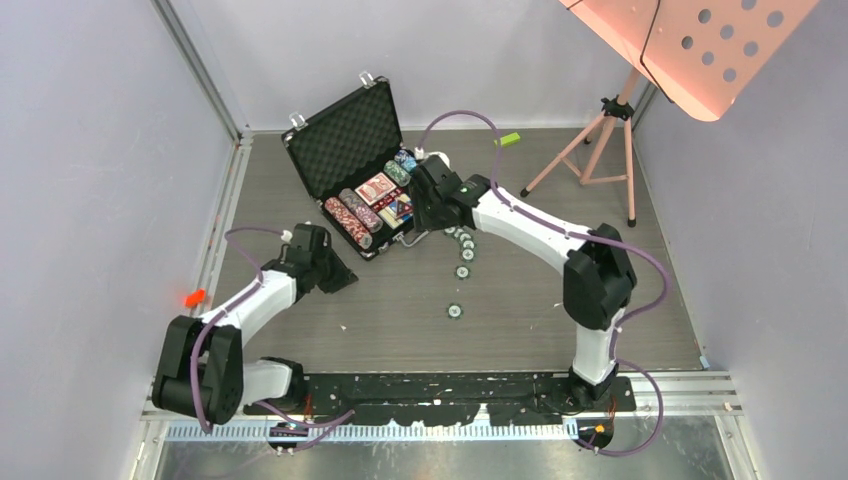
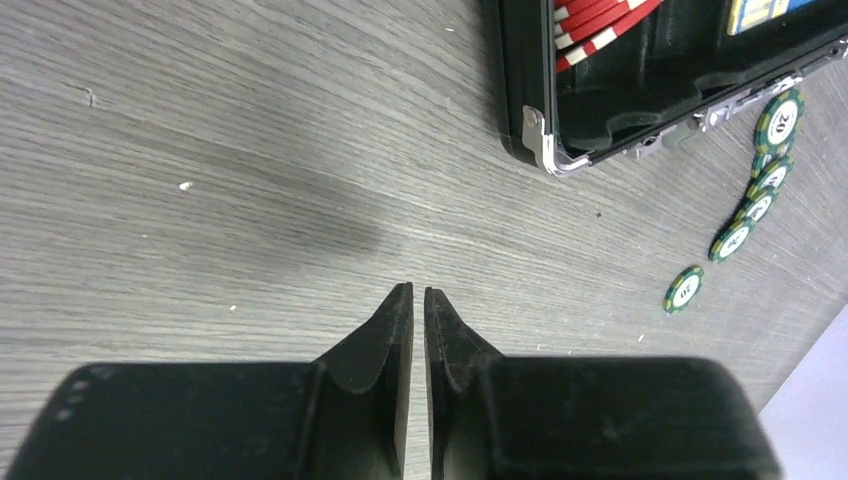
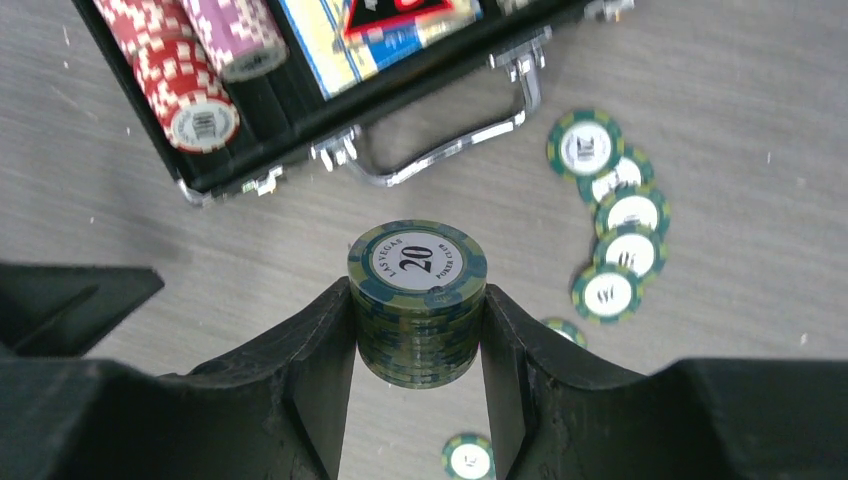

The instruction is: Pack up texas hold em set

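Several round green-striped chips (image 3: pixel 417 305) stack between black jaws.

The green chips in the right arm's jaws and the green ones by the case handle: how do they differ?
The gripped chips form one neat stack, clamped between the jaws of the right gripper; the loose chips lie spread in a ragged, overlapping line. The stack is held by its sides, while the loose ones rest flat on the table. Both are green-striped with white centres.
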Motion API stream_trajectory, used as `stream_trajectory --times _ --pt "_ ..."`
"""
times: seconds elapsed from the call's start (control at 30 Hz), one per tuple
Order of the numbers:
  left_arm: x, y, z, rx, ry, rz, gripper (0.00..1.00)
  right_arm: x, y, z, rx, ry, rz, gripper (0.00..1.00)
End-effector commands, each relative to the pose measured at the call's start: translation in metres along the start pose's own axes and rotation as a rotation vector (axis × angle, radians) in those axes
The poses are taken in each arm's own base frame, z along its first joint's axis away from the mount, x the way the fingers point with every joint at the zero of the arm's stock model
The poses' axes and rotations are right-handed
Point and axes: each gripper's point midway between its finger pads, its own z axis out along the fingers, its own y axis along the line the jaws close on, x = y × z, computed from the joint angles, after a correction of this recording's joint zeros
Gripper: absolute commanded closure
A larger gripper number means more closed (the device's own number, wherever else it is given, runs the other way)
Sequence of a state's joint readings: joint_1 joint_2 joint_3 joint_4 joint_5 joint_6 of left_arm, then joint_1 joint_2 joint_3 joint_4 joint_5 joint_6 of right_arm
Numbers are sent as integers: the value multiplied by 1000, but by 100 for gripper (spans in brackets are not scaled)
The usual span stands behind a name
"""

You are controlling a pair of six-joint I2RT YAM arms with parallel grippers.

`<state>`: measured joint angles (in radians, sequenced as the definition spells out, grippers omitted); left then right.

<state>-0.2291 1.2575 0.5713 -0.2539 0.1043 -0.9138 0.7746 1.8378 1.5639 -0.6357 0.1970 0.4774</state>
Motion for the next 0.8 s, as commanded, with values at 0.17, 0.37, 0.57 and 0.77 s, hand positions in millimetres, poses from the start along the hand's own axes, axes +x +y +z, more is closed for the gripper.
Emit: stream_trajectory --times 0.17,0.37,0.57,0.77 --pt "-34 -10 -19 71 -27 25 85 -90 -9 37 9 -152 -141 78" --pt "-35 -12 -20 109 -27 -9 80 -124 -17 70 -105 -149 -99 79" --pt "-34 -10 -21 113 -33 -21 79 -130 -13 110 -136 -148 -207 80" --pt "-30 -14 -23 147 -31 -37 78 -142 -6 130 -166 -183 -304 80"
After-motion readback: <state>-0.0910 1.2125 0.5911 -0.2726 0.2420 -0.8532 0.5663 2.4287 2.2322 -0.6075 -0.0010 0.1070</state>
